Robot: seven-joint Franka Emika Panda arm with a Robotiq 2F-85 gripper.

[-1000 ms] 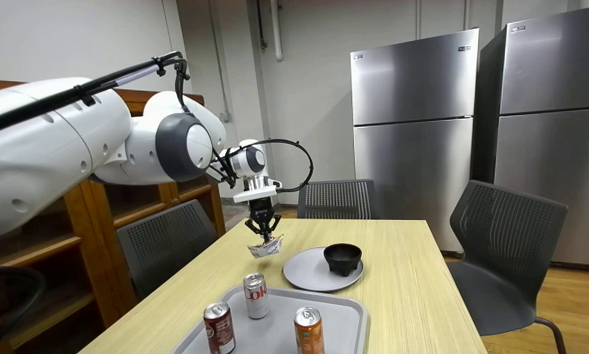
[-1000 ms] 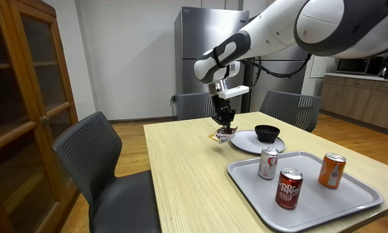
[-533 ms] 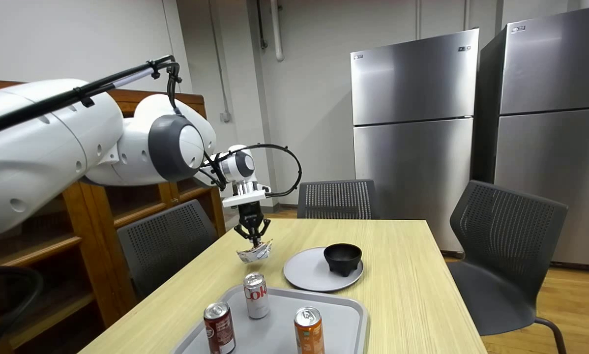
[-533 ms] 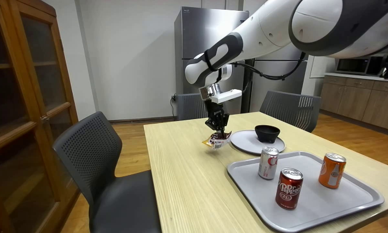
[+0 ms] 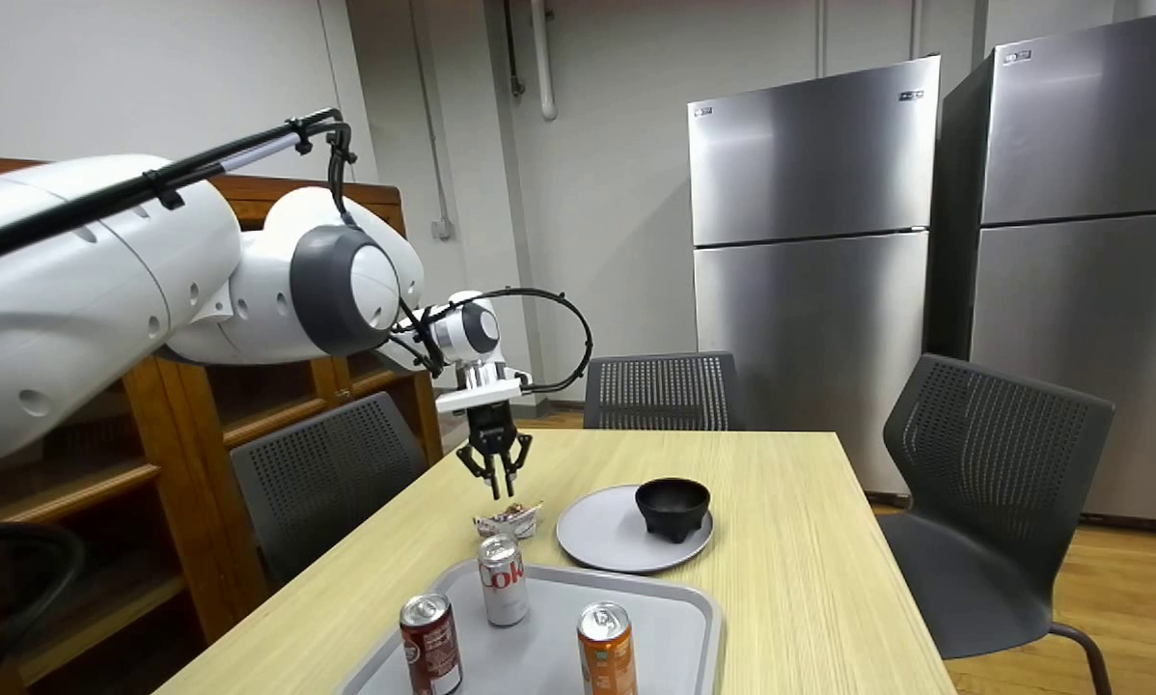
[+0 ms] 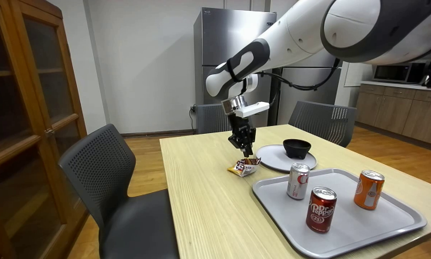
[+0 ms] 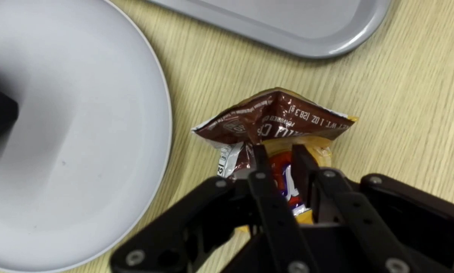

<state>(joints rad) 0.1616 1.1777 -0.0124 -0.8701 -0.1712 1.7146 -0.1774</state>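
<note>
From near the tray (image 6: 345, 216), both exterior views are facing fridges (image 5: 810, 290); the wrist view is looking closely down on the bag (image 7: 274, 125), sharing the plate (image 7: 90, 136) at 9 o'clock.

We take this for a break room or shared kitchen. Beyond the gripper (image 5: 500, 490) we see two steel refrigerators (image 5: 814, 328), and well apart from it a microwave (image 6: 391, 73) on a counter (image 6: 390, 84) above wood-fronted cupboards (image 6: 390, 109). Below the gripper, matching chairs (image 5: 998, 473) stand around a table (image 5: 781, 541); off to the gripper's side we see a glass-doored wooden cabinet (image 6: 37, 138).
</note>
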